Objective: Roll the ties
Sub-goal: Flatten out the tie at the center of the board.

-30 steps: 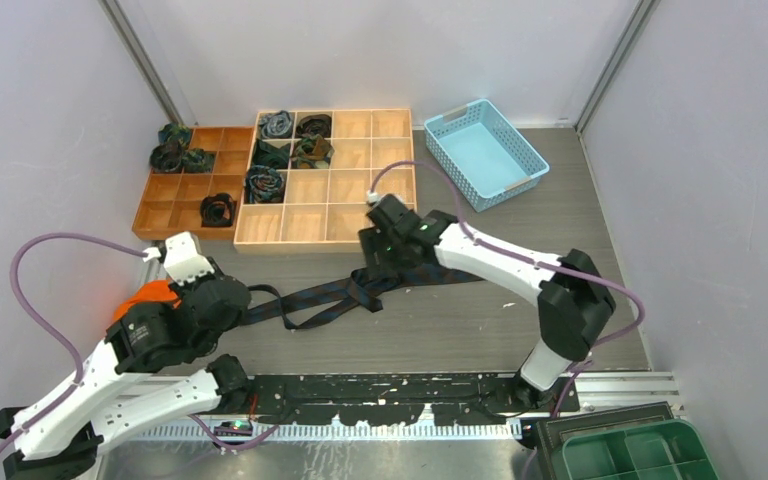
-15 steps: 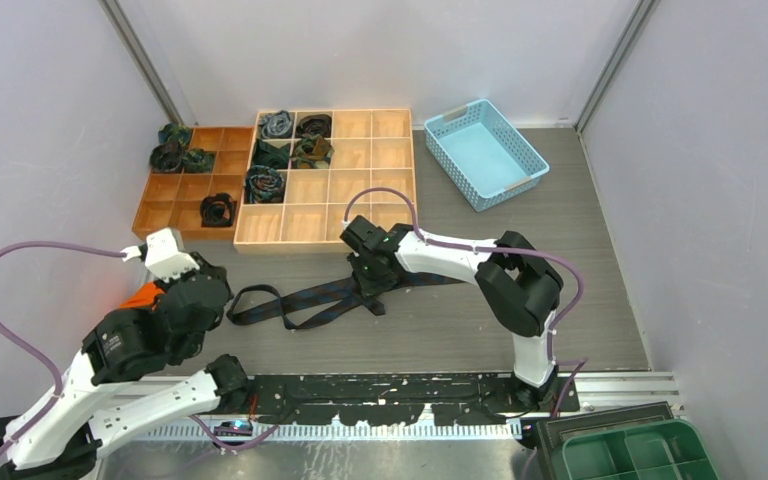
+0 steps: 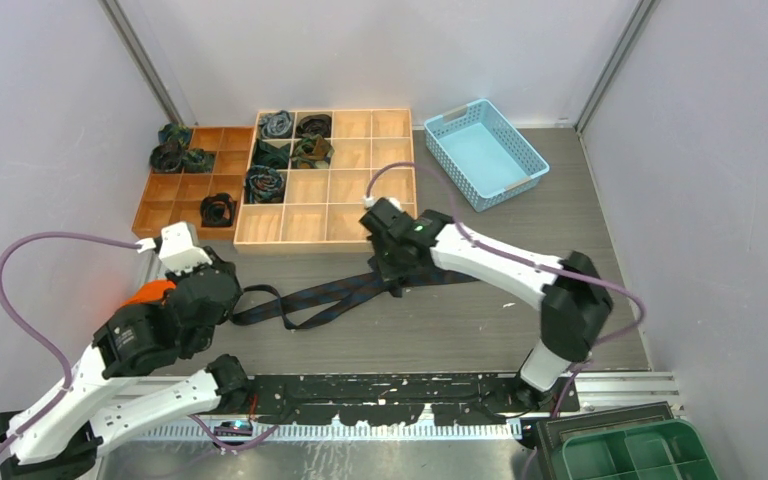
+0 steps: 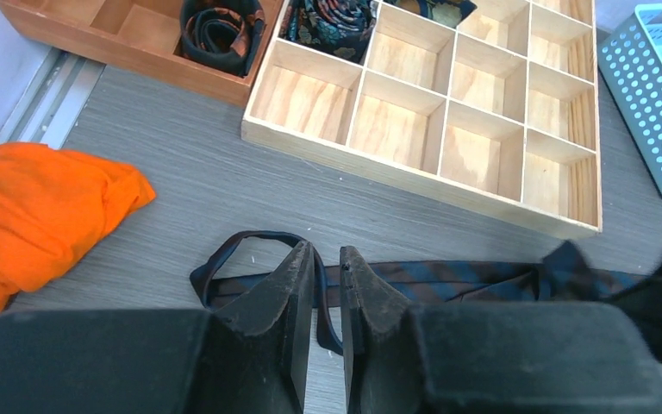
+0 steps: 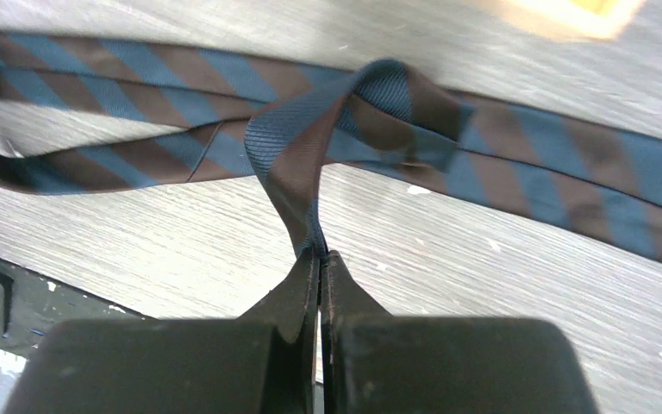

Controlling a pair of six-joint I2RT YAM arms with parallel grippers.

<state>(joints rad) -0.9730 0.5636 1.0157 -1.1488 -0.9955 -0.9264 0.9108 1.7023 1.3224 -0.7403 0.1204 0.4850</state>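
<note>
A lab test cell: plain grey walls (image 3: 50, 110) enclose a table (image 3: 560, 200) with bolted robot arms.

Striped tie (image 3: 335, 296) between both arms

No readable text, label, brand, number or sign in any view.

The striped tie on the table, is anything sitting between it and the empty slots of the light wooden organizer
Nothing visible does. The striped tie lies on bare table just in front of the light wooden organizer, whose near row of slots is empty. The right gripper is shut on a fold of it.
</note>
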